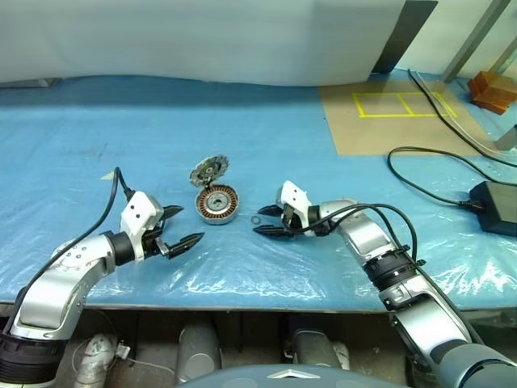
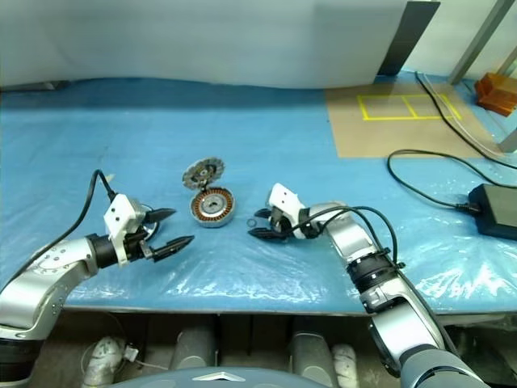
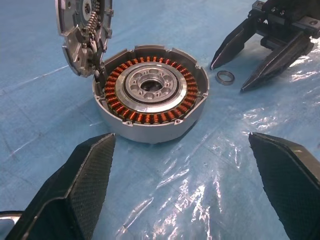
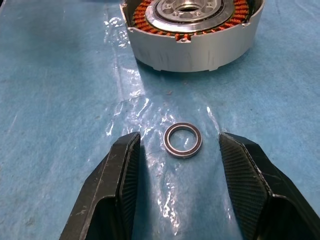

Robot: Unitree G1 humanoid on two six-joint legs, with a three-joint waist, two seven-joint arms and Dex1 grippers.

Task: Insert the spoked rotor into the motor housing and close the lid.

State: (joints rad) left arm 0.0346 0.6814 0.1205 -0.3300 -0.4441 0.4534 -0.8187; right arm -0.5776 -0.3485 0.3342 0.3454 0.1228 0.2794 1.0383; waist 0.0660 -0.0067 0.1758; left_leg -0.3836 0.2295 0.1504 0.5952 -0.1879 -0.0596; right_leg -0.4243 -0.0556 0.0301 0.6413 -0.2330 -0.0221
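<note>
motor housing (image 3: pixel 150 107) sits open on blue sheet, copper windings showing; ribbed lid (image 3: pixel 82 35) hinged upright.

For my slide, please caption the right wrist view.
Open right gripper straddles a small metal ring lying before the motor housing.

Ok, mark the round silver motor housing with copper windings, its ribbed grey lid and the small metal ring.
Round silver motor housing (image 3: pixel 150 127): left wrist view, outer wall.
Ribbed grey lid (image 3: pixel 75 30): left wrist view, inner face.
Small metal ring (image 4: pixel 183 140): right wrist view, its rim.
</note>
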